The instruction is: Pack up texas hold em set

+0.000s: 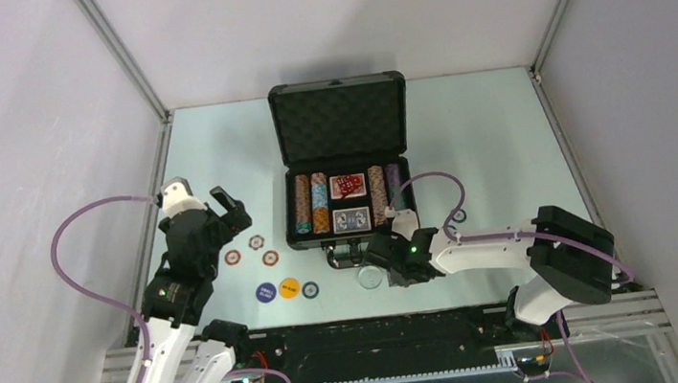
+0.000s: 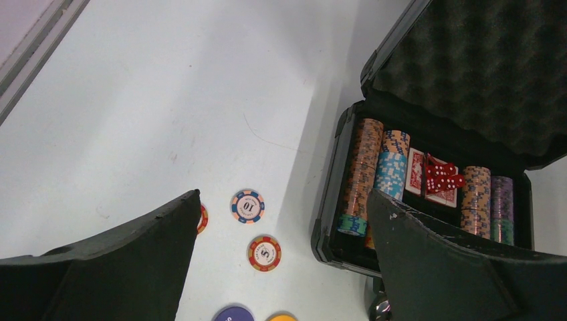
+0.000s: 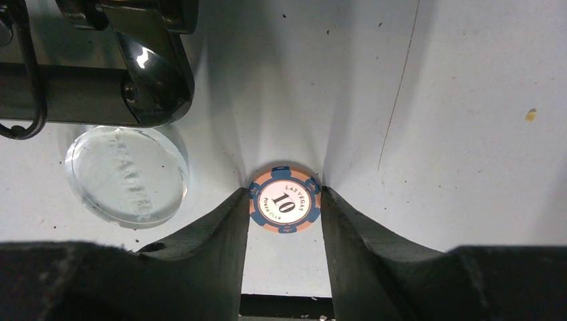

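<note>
Found right gripper (image 3: 285,194) low on table at 6 o'clock of case (image 1: 339,124), fingers partly closed, pads touching both edges of chip (image 3: 285,204). Chip lay flat, pinched. Noted clear disc (image 3: 127,175) just beside, at 9 o'clock of chip. Saw left gripper (image 1: 203,203) spread wide, holding nothing, at 9 o'clock of case. Case sat open at table's 12 o'clock, lid upright; held chip rows, two decks, dice (image 1: 347,185). Spotted loose chips (image 1: 255,243), blue button (image 1: 266,291) and yellow button (image 1: 288,288) at 8 o'clock of case.
</note>
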`<state>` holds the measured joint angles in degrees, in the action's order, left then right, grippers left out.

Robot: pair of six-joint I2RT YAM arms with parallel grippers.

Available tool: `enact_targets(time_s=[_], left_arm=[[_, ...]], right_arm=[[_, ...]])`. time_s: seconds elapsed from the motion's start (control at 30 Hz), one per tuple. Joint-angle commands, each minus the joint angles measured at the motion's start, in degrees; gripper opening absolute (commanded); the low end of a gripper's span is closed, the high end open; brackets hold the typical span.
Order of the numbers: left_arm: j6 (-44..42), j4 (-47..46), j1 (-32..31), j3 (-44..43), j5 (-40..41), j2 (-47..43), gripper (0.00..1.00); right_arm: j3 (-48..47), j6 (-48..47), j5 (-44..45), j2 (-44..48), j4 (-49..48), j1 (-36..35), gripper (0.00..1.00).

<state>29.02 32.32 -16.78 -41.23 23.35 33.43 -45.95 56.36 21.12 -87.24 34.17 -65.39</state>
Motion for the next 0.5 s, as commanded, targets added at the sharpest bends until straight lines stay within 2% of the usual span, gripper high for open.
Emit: enact_targets(time_s=[0.0,0.27,0.47], left_arm=[[-0.11,-0.47,-0.10,-0.49,-0.09,-0.16,0.98],[-0.13,-0.50,-0.10,-0.45,-0.21,-0.08,0.98],[0.03,-0.50,-0.12,-0.39,-0.49,0.26,0.98]], right_arm=[[2.80,1.87,-4.71,-2.98,5.69,-0.89,0.43],[2.80,2.08,-3.44,-0.68,6.62,-0.90,0.37],[1.56,2.19,-1.21,2.31,9.59,-0.65,0.37]])
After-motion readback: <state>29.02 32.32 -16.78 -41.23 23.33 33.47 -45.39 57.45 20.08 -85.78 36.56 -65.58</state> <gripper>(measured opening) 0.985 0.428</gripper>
